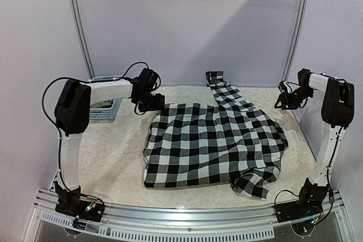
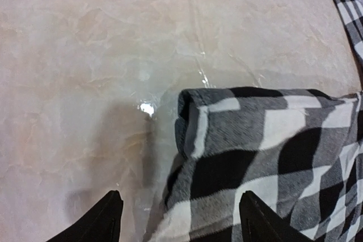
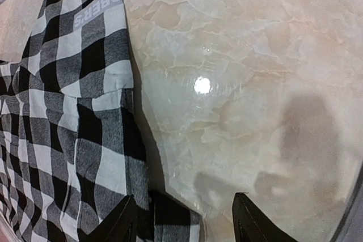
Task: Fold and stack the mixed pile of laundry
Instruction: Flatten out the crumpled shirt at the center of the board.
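Note:
A black-and-white checked shirt [image 1: 212, 145] lies spread flat on the marble-look table [image 1: 113, 162]. One sleeve [image 1: 222, 89] reaches toward the back wall and the other [image 1: 254, 183] is bunched at the front right. My left gripper [image 1: 151, 103] hovers over the shirt's rolled back-left corner [image 2: 238, 134]. It [image 2: 181, 219] is open, with the cloth lying loose below the jaws. My right gripper [image 1: 283, 101] hangs just off the shirt's back-right edge [image 3: 85, 111]. It [image 3: 184, 222] is open too, its left fingertip [image 3: 122, 219] over the cloth edge and its right one over bare table.
A light blue lattice basket [image 1: 106, 110] stands at the back left, mostly hidden behind the left arm. Straight grey metal posts [image 1: 79, 26] and plain walls close off the back. An aluminium rail [image 1: 187, 213] runs along the near edge.

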{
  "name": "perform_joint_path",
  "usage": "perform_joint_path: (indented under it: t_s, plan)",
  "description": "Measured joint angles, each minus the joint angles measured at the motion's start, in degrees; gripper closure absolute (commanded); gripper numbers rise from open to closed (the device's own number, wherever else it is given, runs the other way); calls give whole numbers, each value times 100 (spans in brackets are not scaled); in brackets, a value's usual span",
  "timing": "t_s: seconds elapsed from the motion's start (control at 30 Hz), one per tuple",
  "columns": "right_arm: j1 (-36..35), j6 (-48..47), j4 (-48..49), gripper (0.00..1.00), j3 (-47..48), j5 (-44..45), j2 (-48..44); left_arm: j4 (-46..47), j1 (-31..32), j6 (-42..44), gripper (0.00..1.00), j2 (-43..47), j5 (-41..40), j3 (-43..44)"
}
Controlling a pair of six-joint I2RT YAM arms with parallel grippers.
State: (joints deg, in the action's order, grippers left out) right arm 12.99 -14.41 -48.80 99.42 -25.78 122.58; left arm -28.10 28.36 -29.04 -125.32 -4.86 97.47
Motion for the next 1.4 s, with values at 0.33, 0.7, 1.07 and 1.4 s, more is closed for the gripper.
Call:
perform_joint_path:
  t_s: [0.33,0.7,1.07,1.4]
  plan:
    - [-302,321,-216,45,1207,-181,1250,846,-575,-442,50,-997,1499,507]
    - [-603,321,-568,72,1628,-264,1657,1180,-584,-570,86,-1394,2133,804]
    - [-627,374,-278,100,1034,-304,1460,1392,-577,-658,100,-492,1335,-326]
    - [-748,750,-17,100,673,-17,1193,1248,-400,-667,89,382,356,-675]
